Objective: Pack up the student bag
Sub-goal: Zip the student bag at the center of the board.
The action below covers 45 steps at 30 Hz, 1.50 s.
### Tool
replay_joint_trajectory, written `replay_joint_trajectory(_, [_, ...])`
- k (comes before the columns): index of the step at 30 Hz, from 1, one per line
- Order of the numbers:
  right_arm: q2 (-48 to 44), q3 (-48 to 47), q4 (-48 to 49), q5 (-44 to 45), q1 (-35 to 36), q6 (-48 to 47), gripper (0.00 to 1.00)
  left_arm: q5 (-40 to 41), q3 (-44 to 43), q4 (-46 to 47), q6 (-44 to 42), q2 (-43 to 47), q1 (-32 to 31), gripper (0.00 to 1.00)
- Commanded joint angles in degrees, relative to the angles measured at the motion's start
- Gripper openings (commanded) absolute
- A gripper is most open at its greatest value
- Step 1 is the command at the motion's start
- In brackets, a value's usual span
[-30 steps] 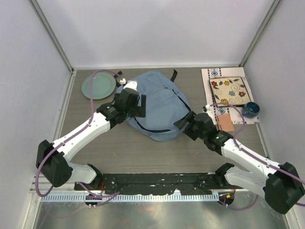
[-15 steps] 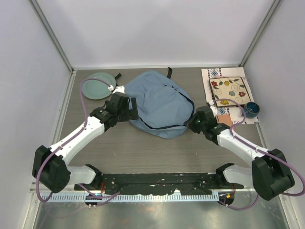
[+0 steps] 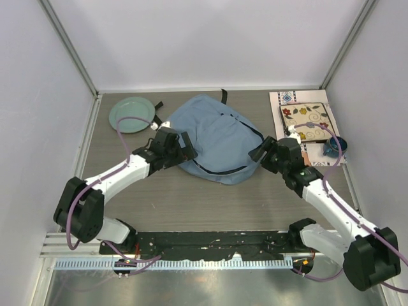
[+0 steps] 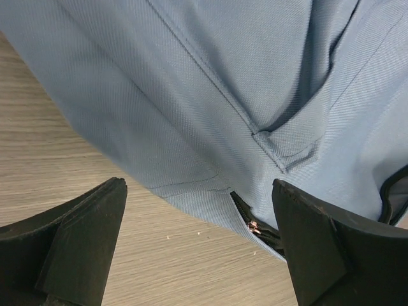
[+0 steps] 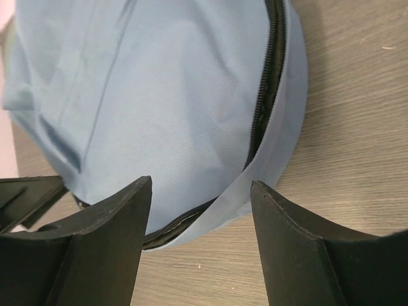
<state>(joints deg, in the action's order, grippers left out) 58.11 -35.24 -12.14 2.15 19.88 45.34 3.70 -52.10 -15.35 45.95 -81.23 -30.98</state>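
student bag (image 3: 220, 137) on table (image 3: 191, 197), centre, toward far side. Plate (image 3: 132, 115) left of bag, in far-left corner, near but apart. Mat (image 3: 284, 99) right of bag, in far-right corner. Board (image 3: 307, 121) on mat. Cup (image 3: 335, 146) at mat's near-right corner, just before board. Left gripper (image 3: 182, 146) at bag's left edge. Right gripper (image 3: 261, 153) at bag's right edge, between bag and mat.

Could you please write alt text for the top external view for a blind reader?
A light-blue backpack lies between two robot arms, with the left gripper and the right gripper at its sides. A green plate sits beyond the left gripper.
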Motion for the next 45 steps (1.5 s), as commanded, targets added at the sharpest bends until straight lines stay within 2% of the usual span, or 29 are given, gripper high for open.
replay_joint_trajectory(1, [-3.17, -2.37, -0.87, -4.15, 0.16, -1.84, 0.69, -2.65, 3.92, 8.76, 9.06, 0.81, 0.22, 1.0])
replay_joint_trajectory(6, [-1.6, -5.44, -0.6, -6.11, 3.31, -3.67, 0.69, -2.3, 4.99, 11.48, 12.57, -0.68, -0.04, 0.99])
replay_joint_trajectory(9, [1.91, -8.87, -0.69, -4.0, 9.2, -7.09, 0.69, -2.04, 4.29, 12.01, 13.19, -2.7, -0.57, 0.92])
replay_joint_trajectory(11, [5.24, -11.58, -0.43, -3.65, 13.51, -9.56, 0.68, -1.86, 3.84, 12.36, 13.55, -3.58, -0.66, 0.78])
replay_joint_trajectory(15, [11.05, -15.9, -0.08, -6.19, 16.24, -16.32, 0.65, -0.72, 3.93, 12.19, 13.29, -3.67, -0.66, 0.57])
replay_joint_trajectory(16, [12.28, -16.69, 0.01, -6.63, 16.42, -19.21, 0.63, -0.02, 3.84, 11.93, 13.11, -3.5, -0.66, 0.48])
replay_joint_trajectory(18, [15.44, -18.8, 0.28, -8.47, 17.03, -21.69, 0.6, 0.34, 3.76, 11.49, 12.76, -3.23, -0.66, 0.44])
replay_joint_trajectory(22, [20.11, -22.23, 1.15, -12.42, 18.26, -25.56, 0.56, 0.69, 3.67, 11.4, 12.23, -2.62, -0.66, 0.41])
replay_joint_trajectory(32, [28.9, -24.87, 2.91, -21.21, 20.2, -30.05, 0.55, 0.34, 3.67, 11.84, 11.61, -2.44, -0.66, 0.41])
replay_joint_trajectory(45, [34.44, -25.58, 4.23, -22.37, 21.34, -32.42, 0.52, -0.01, 4.02, 12.81, 11.0, -2.0, -0.66, 0.39])
